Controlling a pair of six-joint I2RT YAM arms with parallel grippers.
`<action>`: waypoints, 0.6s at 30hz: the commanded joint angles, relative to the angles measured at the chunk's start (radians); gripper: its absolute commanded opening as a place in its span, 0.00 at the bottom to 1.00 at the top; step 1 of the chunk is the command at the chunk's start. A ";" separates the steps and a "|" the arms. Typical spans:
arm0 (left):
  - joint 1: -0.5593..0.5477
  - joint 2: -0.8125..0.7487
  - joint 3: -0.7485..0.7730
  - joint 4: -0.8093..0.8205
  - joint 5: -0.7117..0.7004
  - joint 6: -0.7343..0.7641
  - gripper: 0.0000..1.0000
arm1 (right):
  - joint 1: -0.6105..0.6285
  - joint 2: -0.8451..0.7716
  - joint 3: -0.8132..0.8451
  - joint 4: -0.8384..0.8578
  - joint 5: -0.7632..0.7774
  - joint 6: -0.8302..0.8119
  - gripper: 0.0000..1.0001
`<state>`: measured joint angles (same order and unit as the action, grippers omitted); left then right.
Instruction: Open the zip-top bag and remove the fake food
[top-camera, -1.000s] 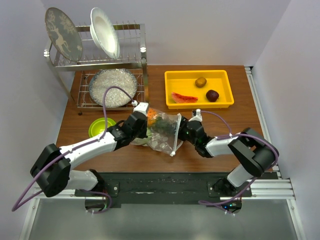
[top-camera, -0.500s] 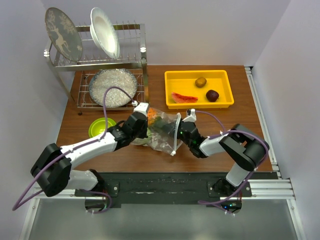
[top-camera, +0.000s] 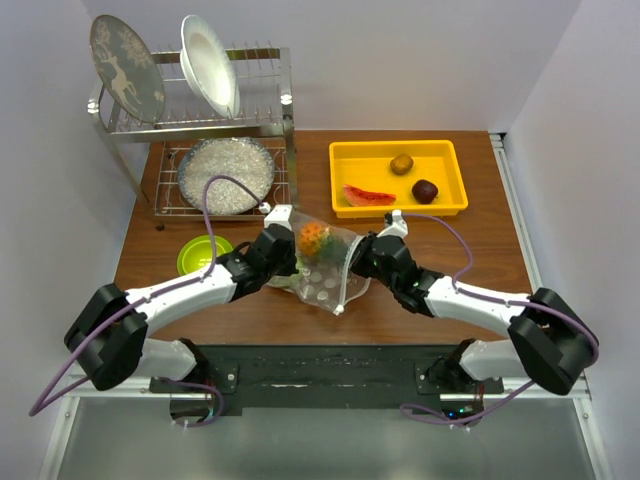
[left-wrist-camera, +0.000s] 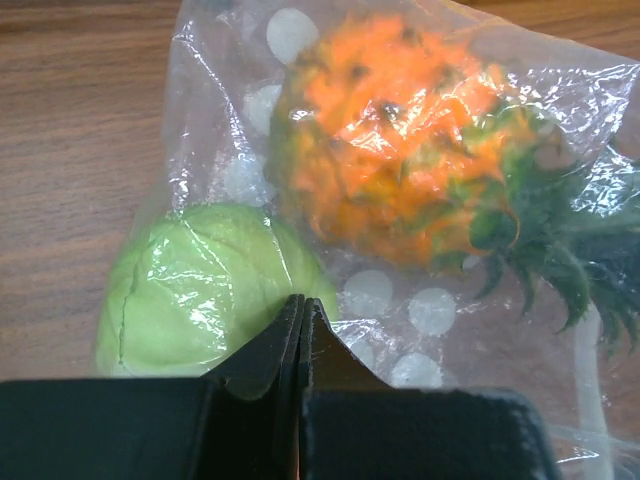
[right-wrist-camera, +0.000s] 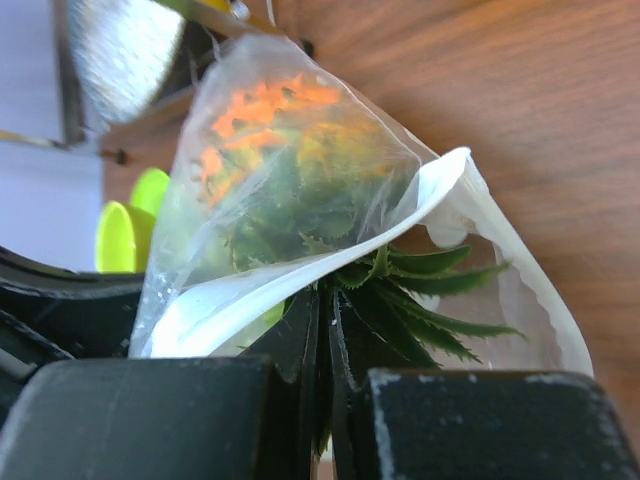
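Note:
The clear, white-dotted zip-top bag (top-camera: 328, 270) lies mid-table between both arms. Inside it are an orange pineapple (left-wrist-camera: 400, 150) and a round green cabbage (left-wrist-camera: 195, 300). My left gripper (left-wrist-camera: 300, 308) is shut, pinching the plastic of the bag's closed end beside the green cabbage. At the bag's open mouth, under the white zip strip (right-wrist-camera: 330, 262), my right gripper (right-wrist-camera: 330, 320) is shut on the pineapple's green leaves (right-wrist-camera: 440, 312). From above, the left gripper (top-camera: 287, 262) sits left of the bag and the right gripper (top-camera: 354, 262) right of it.
A yellow tray (top-camera: 345, 155) at the back right holds a watermelon slice (top-camera: 368, 196), a kiwi (top-camera: 402, 164) and a dark ball (top-camera: 425, 190). A lime-green bowl (top-camera: 203, 253) sits left of the bag. A metal dish rack (top-camera: 215, 120) with plates stands back left.
My right gripper has shut on the pineapple leaves at the bag's mouth, and its arm has stretched out. The bag has shifted, so the pineapple shows more from above.

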<state>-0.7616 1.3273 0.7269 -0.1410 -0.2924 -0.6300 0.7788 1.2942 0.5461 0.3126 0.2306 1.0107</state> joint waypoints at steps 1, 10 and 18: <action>0.005 0.030 -0.041 -0.077 -0.025 -0.050 0.00 | -0.001 -0.044 0.075 -0.242 -0.017 -0.079 0.00; 0.025 0.036 -0.040 -0.068 -0.044 -0.062 0.00 | -0.001 -0.220 0.129 -0.484 -0.065 -0.219 0.00; 0.038 0.052 -0.043 -0.054 -0.048 -0.065 0.00 | -0.001 -0.320 0.158 -0.667 -0.090 -0.280 0.00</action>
<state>-0.7414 1.3441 0.7216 -0.1081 -0.3008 -0.6964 0.7784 1.0325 0.6472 -0.2340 0.1452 0.7856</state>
